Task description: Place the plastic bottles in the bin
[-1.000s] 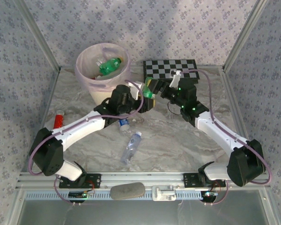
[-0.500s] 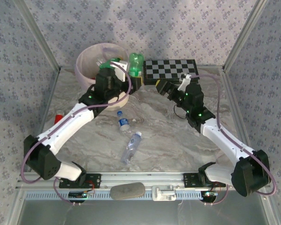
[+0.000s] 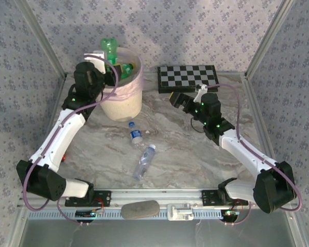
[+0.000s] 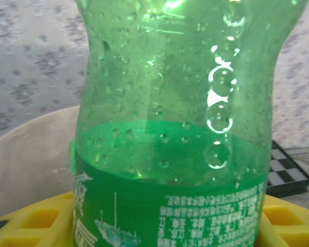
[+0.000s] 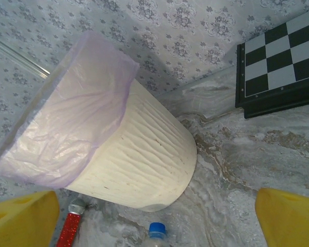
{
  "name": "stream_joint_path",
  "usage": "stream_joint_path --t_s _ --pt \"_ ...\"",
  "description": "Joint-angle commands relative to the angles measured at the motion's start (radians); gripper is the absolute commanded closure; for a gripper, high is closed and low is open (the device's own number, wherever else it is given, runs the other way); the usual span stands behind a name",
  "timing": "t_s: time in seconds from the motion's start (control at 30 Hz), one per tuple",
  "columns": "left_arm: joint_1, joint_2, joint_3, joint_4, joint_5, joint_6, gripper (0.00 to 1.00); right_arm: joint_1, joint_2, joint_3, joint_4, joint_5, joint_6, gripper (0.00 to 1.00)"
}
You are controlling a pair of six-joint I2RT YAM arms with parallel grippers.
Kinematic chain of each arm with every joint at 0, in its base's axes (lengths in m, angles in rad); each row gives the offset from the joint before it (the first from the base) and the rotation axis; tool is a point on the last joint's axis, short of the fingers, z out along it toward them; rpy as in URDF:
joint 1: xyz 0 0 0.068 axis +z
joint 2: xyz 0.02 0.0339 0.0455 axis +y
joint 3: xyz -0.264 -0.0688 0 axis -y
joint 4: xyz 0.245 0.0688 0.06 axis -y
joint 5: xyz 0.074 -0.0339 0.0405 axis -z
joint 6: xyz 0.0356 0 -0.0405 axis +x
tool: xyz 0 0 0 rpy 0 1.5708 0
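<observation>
A grey oblong pad [image 3: 139, 209] lies on the near rail between the two arm bases. Beyond it the marbled surface [image 3: 190, 149] is mostly bare, with open room in the middle and toward the right edge. Two clear plastic bottles lie there, apart from each other. The long clear bottle [image 3: 143, 161] is on its side with its blue cap pointing away. The short blue-labelled bottle [image 3: 135, 133] lies just past it, near the foot of the bin. A red bottle [image 5: 72, 226] lies left of the bin; the right wrist view cuts it off at the frame edge, and from above the left arm hides nearly all of it.

The right tool [image 3: 176, 99] is held well above the table in front of the chessboard [image 3: 188, 77], its yellow fingers [image 5: 20, 216] wide apart with nothing between them.

The bin [image 3: 122, 103] stands far left, close to the back wall. It is a ribbed cream tub, wider at the top, with thin pink film folded over its rim. The left tool [image 3: 106, 55] is up over the bin's far rim, clamped on a green bottle [image 3: 109, 45]. Yellow pads [image 4: 31, 221] press the bottle's labelled waist, and droplets bead its translucent wall. The left wrist view cuts off both its ends. A second green bottle [image 3: 125, 69] lies inside the bin, partly hidden by the left tool.
</observation>
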Motion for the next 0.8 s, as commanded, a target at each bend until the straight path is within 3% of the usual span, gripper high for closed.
stream_joint_path --t_s 0.0,0.23,0.63,0.77 --pt "0.047 0.033 0.082 -0.071 -0.013 0.013 0.46 -0.006 -0.018 -0.021 -0.028 0.019 -0.039 0.01" --pt "0.097 0.146 0.256 -0.295 -0.091 0.057 0.44 -0.006 -0.03 -0.029 -0.045 0.034 -0.048 0.01" --pt "0.14 0.289 0.417 -0.482 -0.079 0.044 0.38 -0.005 -0.03 -0.026 -0.057 0.042 -0.049 0.01" --pt "0.14 0.281 0.414 -0.479 -0.069 0.033 0.25 -0.006 -0.027 -0.024 -0.057 0.042 -0.049 0.01"
